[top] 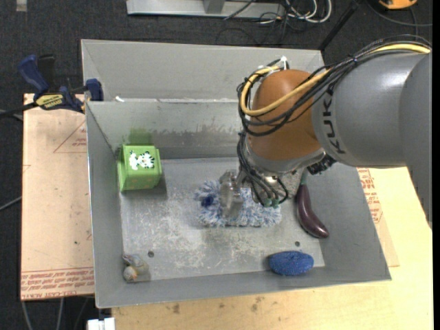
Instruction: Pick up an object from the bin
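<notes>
Claw (232, 192) sits low at bin centre, down on the blue-and-white shaggy cloth bundle (242, 214); whether it is apart or together cannot be told from this angle. Elsewhere in the grey metal bin (103, 158): green cube with a white picture (141, 168) at left, dark purple aubergine-shaped toy (311, 215) near right, blue oval pad (290, 262) front right, small grey-tan lump (135, 270) front-left corner.
</notes>
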Robot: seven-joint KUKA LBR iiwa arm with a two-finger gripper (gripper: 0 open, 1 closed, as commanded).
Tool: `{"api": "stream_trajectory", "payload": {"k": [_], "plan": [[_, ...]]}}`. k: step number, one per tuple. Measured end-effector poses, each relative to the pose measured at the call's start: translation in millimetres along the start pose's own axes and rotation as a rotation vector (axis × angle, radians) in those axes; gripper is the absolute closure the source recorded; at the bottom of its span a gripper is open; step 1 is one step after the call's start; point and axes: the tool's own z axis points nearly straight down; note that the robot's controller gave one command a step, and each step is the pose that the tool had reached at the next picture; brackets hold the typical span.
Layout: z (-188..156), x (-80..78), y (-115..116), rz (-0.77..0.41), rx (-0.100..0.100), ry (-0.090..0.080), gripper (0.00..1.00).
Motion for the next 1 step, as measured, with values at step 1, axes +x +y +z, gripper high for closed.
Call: {"api": "stream_trajectory", "payload": {"k": [1], "plan": [[-63.3,-9.8,4.9,0.018,-0.001,-0.007,1.00]]}}
